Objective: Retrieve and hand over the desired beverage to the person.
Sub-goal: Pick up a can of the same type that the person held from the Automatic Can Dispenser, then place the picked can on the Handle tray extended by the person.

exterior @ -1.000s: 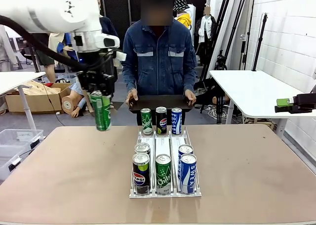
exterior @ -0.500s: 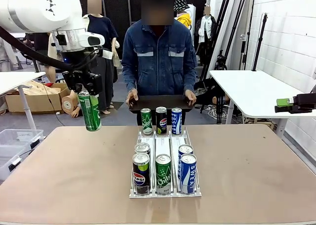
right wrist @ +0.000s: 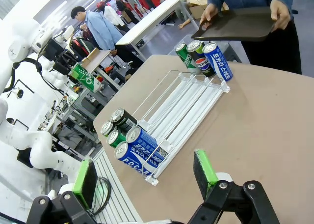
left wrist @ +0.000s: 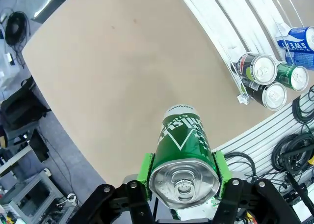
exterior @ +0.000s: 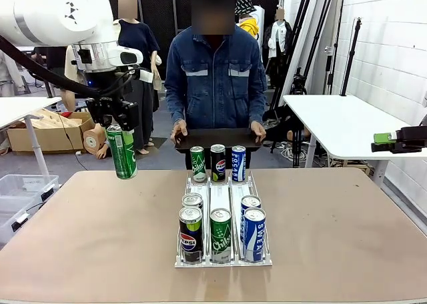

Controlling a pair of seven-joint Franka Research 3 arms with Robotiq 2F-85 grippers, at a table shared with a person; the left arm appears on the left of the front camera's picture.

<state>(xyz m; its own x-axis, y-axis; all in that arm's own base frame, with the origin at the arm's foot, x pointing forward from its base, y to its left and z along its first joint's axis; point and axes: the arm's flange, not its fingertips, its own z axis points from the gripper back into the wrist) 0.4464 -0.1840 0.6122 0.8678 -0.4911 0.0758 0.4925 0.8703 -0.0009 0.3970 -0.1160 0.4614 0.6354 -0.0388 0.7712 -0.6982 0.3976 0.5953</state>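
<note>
Green can (exterior: 121, 151) upright, long axis vertical, left of rack (exterior: 219, 193), left fingers (left wrist: 145, 169) clamping its top, left wrist view showing its tab lid, right fingers (right wrist: 202, 167) spread, empty

The left gripper (left wrist: 182, 172) is clamping a green can (left wrist: 184, 145) by its upper body, its green-padded fingers (left wrist: 145, 169) pressing on either side while the silver lid with its pull tab is facing straight up at the camera. The can is hanging in the air above the bare tan desk (left wrist: 122, 76), near its edge. Off toward the upper right, a white rack (left wrist: 235, 17) is lying on the desk, with a black-and-green can (left wrist: 258, 69), a green one (left wrist: 294, 76), a dark one (left wrist: 272, 95) and a blue can (left wrist: 299, 40) sitting at its end. Black cables (left wrist: 294, 150) are coiling beyond the desk's edge.
</note>
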